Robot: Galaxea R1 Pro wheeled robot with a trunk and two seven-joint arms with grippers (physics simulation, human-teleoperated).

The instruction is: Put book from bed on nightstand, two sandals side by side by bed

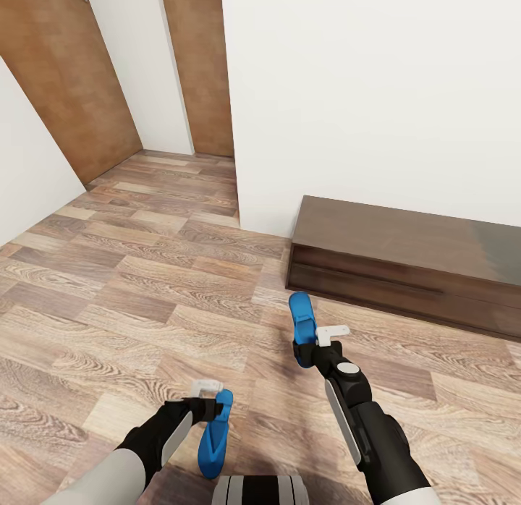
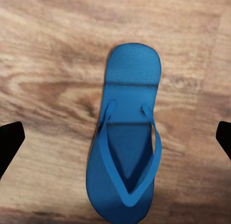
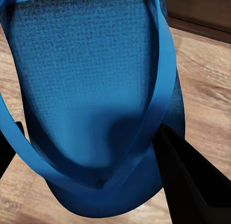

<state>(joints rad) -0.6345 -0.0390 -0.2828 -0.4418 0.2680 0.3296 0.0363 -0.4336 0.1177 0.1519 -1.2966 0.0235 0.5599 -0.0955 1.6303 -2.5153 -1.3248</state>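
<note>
The left gripper (image 1: 210, 402) is open and empty above one blue sandal (image 1: 215, 434) lying flat on the wood-plank floor (image 1: 130, 295), the forearm reaching forward. In the left wrist view, that sandal (image 2: 126, 142) lies between dark fingertips (image 2: 9, 142). The right gripper (image 1: 312, 340), arm stretched ahead, clamps the second sandal (image 1: 302, 317) upright near the dark-brown bench (image 1: 405, 262); its strap (image 3: 159, 89) shows close.

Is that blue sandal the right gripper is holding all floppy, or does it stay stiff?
Probably fairly stiff: the sandal sticks straight out from the right gripper without drooping. It looks light, being thin and flat. The narrow straps look bendier than the sole, so they might flex if pinched.
</note>
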